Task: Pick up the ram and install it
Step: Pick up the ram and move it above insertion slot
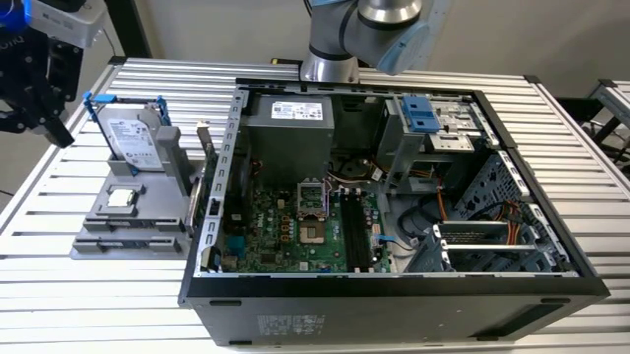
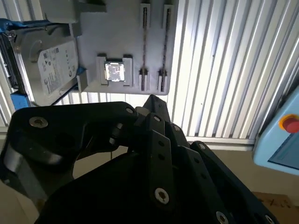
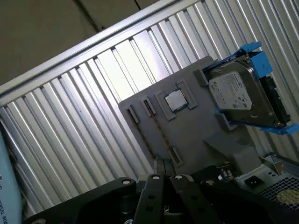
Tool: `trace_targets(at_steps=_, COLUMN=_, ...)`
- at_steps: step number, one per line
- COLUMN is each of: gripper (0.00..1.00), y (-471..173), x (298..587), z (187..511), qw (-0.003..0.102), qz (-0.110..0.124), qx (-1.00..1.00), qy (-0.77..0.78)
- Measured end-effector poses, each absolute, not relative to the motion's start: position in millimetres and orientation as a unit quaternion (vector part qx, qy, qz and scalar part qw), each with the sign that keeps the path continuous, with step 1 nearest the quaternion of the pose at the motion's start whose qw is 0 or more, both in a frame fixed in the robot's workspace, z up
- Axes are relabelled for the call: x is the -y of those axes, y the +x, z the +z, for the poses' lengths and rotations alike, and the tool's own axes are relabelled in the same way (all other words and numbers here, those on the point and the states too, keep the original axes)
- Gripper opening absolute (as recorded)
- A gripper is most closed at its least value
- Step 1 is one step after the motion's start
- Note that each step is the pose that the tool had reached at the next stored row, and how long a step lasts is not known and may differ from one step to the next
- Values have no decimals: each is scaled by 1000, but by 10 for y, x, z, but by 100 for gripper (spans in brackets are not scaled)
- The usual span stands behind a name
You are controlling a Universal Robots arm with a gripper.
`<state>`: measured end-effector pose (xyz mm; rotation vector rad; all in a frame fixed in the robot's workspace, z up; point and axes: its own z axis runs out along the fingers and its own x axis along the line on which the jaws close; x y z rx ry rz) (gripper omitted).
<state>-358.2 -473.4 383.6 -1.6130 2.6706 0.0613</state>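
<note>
Hovering at the exterior view's upper left, above a corner of the ribbed metal table (image 1: 576, 140), the end effector (image 3: 163, 164) has its two black fingers pressed together with nothing between them, as both wrist views show. Those views look onto a grey holder (image 3: 187, 135) on the table. It carries a hard drive (image 3: 238, 95) in a blue frame, propped on edge, and a small square silver chip (image 3: 176, 100) in a recess, with two long narrow slots beside the chip. The ram (image 1: 208, 168), two thin dark sticks, seems to stand on its long edge in those two slots. The end effector is well apart from it.
</note>
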Motion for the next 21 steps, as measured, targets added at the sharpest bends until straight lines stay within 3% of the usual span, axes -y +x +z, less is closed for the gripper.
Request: trace_targets(at_steps=21, gripper=0, y=-3580, x=4735, z=3783, qw=11, qz=18, qx=-742, qy=-670)
